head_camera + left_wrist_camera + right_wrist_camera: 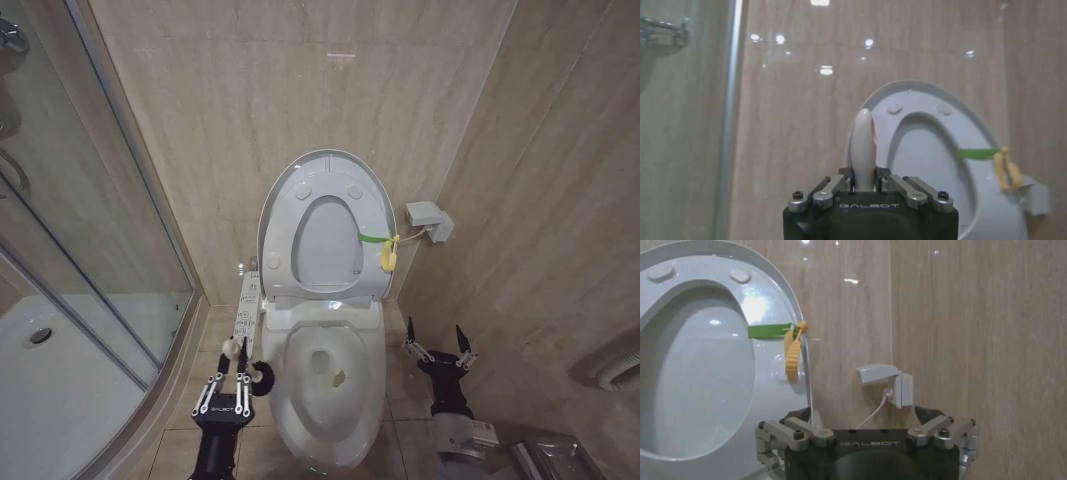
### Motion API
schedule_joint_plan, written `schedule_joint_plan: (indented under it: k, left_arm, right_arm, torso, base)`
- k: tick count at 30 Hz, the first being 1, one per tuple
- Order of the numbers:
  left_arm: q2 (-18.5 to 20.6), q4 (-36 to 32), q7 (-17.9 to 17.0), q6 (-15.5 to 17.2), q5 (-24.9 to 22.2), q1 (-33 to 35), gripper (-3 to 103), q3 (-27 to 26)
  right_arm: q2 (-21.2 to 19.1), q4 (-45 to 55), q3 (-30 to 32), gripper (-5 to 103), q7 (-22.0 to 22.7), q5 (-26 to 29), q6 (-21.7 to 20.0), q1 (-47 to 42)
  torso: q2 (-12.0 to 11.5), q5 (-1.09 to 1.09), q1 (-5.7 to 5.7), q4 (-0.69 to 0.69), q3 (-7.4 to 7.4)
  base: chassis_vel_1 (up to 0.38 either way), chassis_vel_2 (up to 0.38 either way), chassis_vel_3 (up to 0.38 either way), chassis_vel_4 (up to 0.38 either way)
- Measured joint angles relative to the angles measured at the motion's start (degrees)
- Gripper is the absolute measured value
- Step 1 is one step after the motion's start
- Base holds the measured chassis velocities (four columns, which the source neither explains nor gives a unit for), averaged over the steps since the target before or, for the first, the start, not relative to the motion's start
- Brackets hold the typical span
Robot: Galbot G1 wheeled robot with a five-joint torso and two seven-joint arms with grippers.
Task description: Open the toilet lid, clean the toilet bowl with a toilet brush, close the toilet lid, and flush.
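Note:
The toilet lid (325, 163) stands raised against the back wall, with the seat ring (285, 215) up in front of it and a yellow-green tag (386, 247) at its side. Below it the toilet bowl (345, 420) lies open. My left gripper (237, 377) sits just left of the bowl, shut on the toilet brush's pale handle (862, 145), which sticks up between the fingers. A dark round shape (262, 375) beside that gripper looks like the brush head. My right gripper (437, 342) hovers open over the floor to the right of the bowl.
A glass shower enclosure (90, 250) with a white tray (50, 400) takes up the left. The button panel (247, 305) runs along the bowl's left side. A white wall box (428, 220) with a cable sits right of the lid. Tiled walls close in behind and at right.

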Motion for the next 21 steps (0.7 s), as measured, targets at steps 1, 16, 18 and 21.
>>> schedule_joint_plan:
  k: [1,16,18,21]
  left_arm:
    - [0.18,0.00,0.55,-0.13,0.00,-0.35,20,0.84]
    - [3.26,9.48,7.56,-0.41,-8.89,-12.57,20,3.09]
    - [3.74,11.96,8.22,-0.47,-10.96,-14.90,20,4.21]
    - [4.31,14.73,8.93,-0.60,-13.57,-17.90,20,5.92]
  right_arm:
    - [0.00,0.00,0.00,100,0.00,0.00,0.00,0.00]
    - [0.00,0.00,0.00,100,0.00,0.00,0.00,0.00]
    - [0.00,0.00,-0.01,100,0.00,0.00,0.00,-0.01]
    - [0.00,0.00,0.00,100,0.00,0.00,0.00,-0.01]
  torso:
    - [0.00,0.00,0.00,0.00,0.00]
    - [-0.01,0.00,0.01,0.00,0.01]
    - [-0.01,-0.01,0.00,0.00,0.01]
    - [-0.01,-0.01,-0.01,0.00,0.00]
  base:
    - [0.000,0.000,0.000,0.000]
    - [-0.041,0.034,0.043,-0.037]
    - [0.000,0.000,0.000,0.000]
    - [0.000,0.000,0.000,0.000]
